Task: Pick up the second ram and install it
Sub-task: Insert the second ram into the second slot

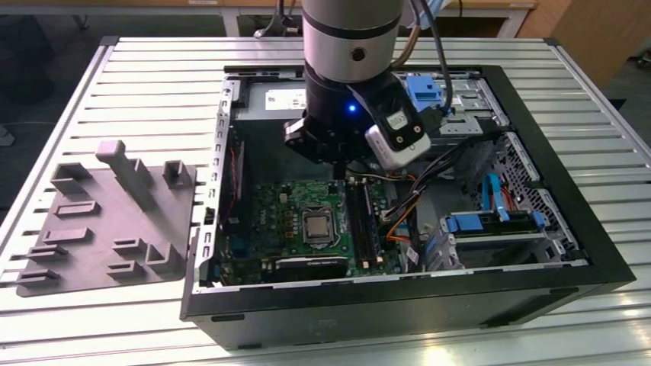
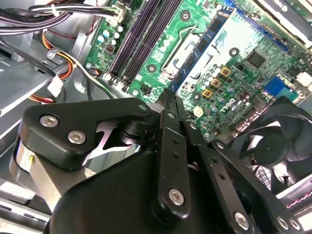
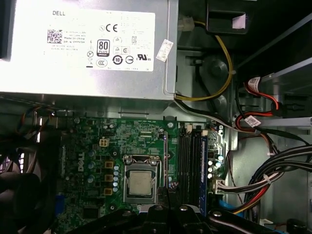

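I'm hovering the tool [image 2: 171,100], fingers pinched nearly together, over the motherboard [image 1: 285,206] near the memory slots [image 3: 187,151] inside the computer case [image 1: 407,313].

Printed white label [image 3: 83,41] on power supply [image 3: 29,78]; small tags [image 3: 253,121] on cables [image 3: 287,158]; wording unread.

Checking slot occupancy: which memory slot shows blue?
The memory slot farthest from the processor, with a blue strip along it; the others look black.

The arm [image 1: 351,46] is covering much of the power supply [image 1: 267,97]; picture edges are cutting off the end effector [image 2: 171,105] and the fan [image 2: 273,146].
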Controlling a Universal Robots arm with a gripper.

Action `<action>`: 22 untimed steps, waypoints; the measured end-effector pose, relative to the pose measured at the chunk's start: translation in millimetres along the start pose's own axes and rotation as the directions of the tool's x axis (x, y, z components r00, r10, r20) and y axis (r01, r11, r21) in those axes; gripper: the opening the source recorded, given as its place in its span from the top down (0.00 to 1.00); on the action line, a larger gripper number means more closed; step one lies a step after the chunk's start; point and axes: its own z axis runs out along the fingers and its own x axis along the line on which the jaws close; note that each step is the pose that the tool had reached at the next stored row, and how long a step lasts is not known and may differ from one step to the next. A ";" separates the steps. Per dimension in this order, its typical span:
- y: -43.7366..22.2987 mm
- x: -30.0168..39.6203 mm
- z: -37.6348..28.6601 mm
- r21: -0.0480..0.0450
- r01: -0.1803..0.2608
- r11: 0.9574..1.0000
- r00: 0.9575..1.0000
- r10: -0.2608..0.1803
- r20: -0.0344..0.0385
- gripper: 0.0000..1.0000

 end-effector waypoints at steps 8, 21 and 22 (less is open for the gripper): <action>-0.2 -2.0 2.1 0.000 0.000 1.000 1.000 0.000 0.000 0.88; -0.3 -8.0 3.1 0.000 0.000 1.000 1.000 0.000 0.000 0.88; -0.4 -8.9 3.2 0.000 0.000 1.000 1.000 0.000 0.000 0.88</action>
